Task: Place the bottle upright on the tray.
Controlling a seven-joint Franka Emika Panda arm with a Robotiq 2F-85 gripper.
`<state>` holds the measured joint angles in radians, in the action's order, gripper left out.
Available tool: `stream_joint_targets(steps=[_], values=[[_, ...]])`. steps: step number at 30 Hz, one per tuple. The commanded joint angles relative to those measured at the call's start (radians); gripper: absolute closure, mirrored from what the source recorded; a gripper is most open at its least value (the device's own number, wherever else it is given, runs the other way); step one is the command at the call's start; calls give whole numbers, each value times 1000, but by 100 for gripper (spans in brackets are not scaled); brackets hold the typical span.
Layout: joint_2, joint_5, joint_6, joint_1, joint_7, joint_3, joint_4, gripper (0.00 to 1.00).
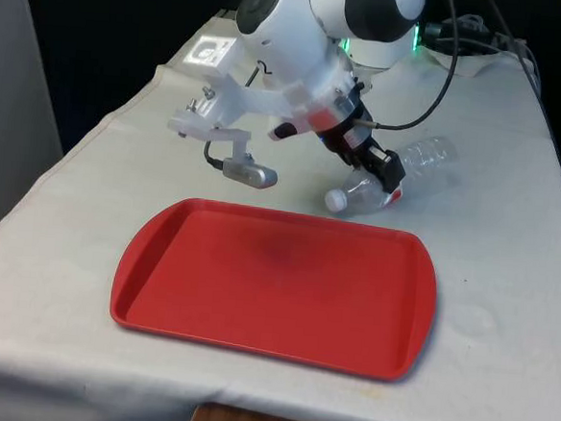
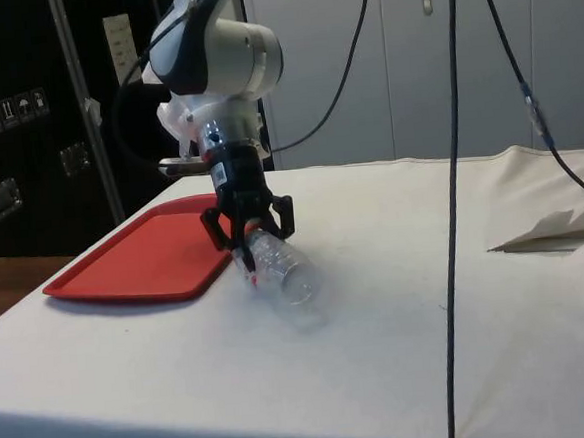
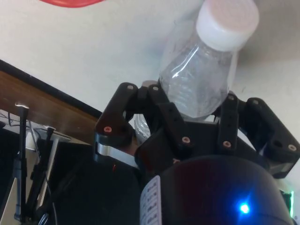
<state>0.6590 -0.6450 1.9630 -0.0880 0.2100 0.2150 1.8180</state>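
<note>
Claw (image 1: pixel 377 179) is clamped on the clear plastic bottle (image 1: pixel 399 171), my fingers (image 3: pixel 161 112) pressing either side of its body just behind the shoulder. From the grip the bottle runs out tilted, its white cap (image 1: pixel 335 201) pointing up toward the tray and its base angled down and away. I see the base end low over the white cloth of the table (image 1: pixel 507 275); whether it touches I cannot tell. Just beyond the cap lies the red tray (image 1: pixel 275 287), flat on the table, with the bottle outside its rim.
</note>
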Motion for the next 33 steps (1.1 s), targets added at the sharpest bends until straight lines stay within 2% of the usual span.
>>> stream_joint_targets(steps=[1, 5, 6, 7, 14, 15, 16, 20, 22, 23, 24, 28, 30, 31, 32, 33], values=[[5, -1, 7, -1, 0, 0, 0, 65], [-10, 8, 0, -6, 12, 5, 3, 66], [-4, 2, -2, -1, 2, 2, 0, 66], [-13, 9, 0, -7, 14, 6, 3, 66], [-55, 26, 1, -20, 43, 7, 29, 66], [-48, 22, -3, -13, 35, 3, 23, 66], [-61, 30, 3, -22, 49, 7, 34, 66], [-82, 51, 10, -30, 75, 7, 48, 66], [-88, 58, 12, -32, 84, 7, 51, 66], [-81, 51, 1, -24, 72, 3, 44, 66], [-91, 62, 12, -34, 90, 8, 52, 66], [-101, 83, 17, -40, 117, 8, 55, 66], [-104, 94, 19, -42, 129, 8, 55, 66], [-97, 88, 3, -34, 118, 3, 46, 66], [-105, 99, 20, -43, 135, 8, 55, 66], [-108, 108, 23, -45, 146, 8, 55, 66]])
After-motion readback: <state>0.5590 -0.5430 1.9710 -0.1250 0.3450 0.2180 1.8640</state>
